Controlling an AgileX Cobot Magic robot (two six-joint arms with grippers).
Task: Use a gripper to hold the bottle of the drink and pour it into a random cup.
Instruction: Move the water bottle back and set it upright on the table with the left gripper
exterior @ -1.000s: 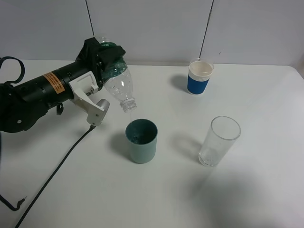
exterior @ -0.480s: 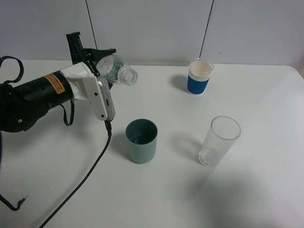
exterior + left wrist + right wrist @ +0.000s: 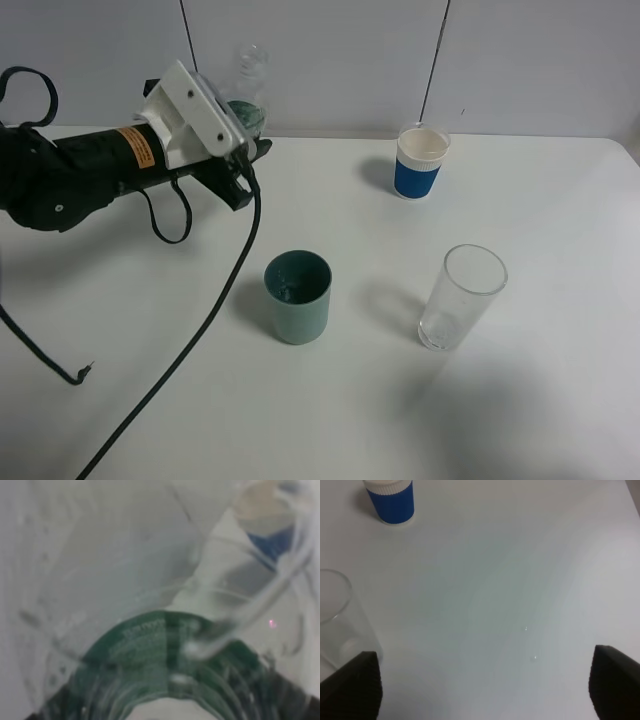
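Observation:
The bottle of the drink, clear plastic with a green label, stands nearly upright at the back left of the table, neck up, with my left gripper shut on its labelled body. In the left wrist view the bottle fills the picture, blurred and very close. The teal-green cup stands upright near the middle of the table, in front of and to the right of the bottle, apart from it. My right gripper is open over bare table, holding nothing; it does not show in the exterior view.
A white cup with a blue sleeve stands at the back right, also in the right wrist view. A tall clear glass stands right of the teal cup, close to the right gripper. A black cable trails across the table's left front.
The bottle swung from mouth-down above the teal cup to upright. The left arm rolled back almost in place, turning the bottle off the cup.

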